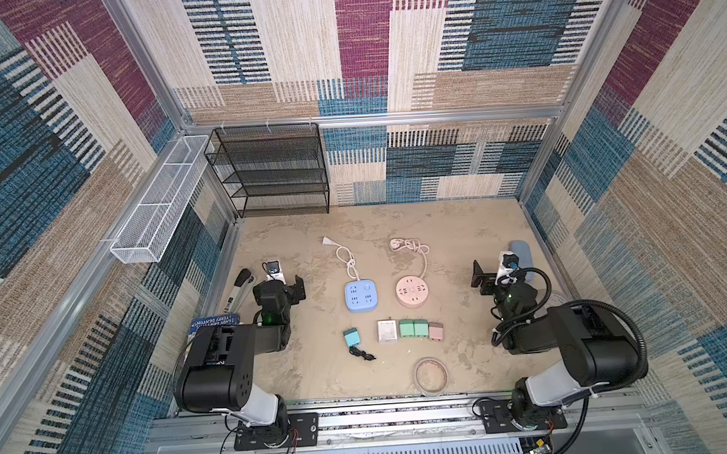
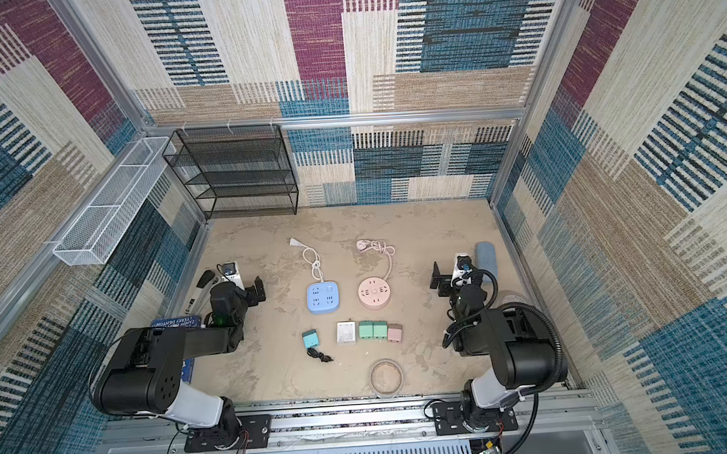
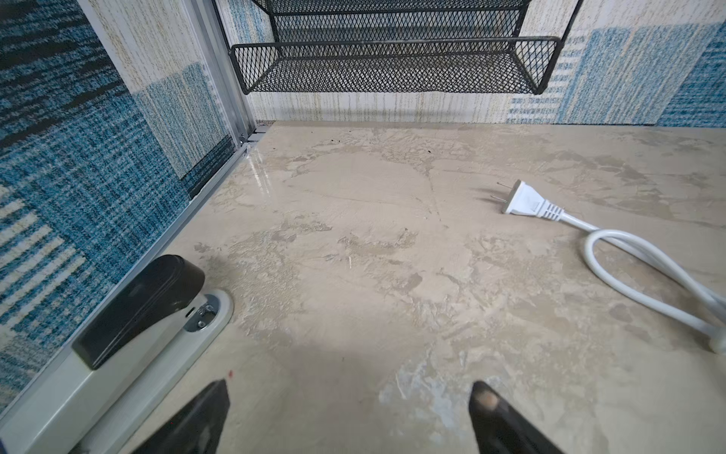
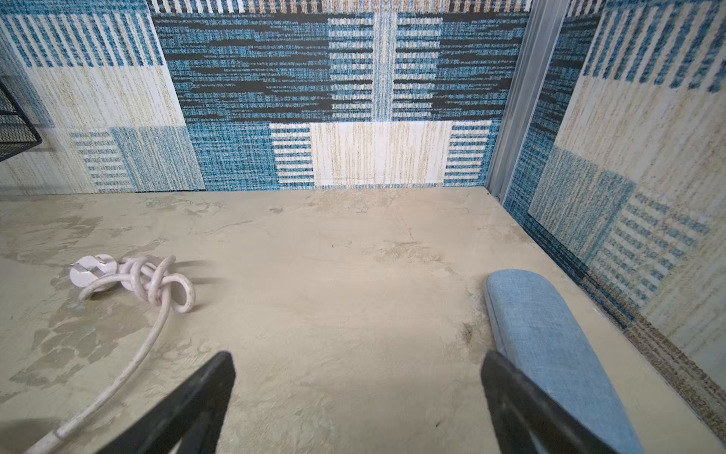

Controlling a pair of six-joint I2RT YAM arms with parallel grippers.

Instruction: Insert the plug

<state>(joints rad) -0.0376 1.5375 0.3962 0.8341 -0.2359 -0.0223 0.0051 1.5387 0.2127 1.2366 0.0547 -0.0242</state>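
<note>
Left jaws and right jaws are wide open and empty; the left arm (image 1: pixel 217 368) half hides a book (image 1: pixel 213 322) at eight o'clock from the white plug (image 1: pixel 326 240).

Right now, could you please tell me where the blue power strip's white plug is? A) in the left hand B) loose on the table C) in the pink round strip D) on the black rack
B: the white plug lies on the table, prongs bare, beyond the blue power strip.

The white plug's (image 3: pixel 526 200) cord (image 3: pixel 579 223) runs off the left wrist view.
</note>
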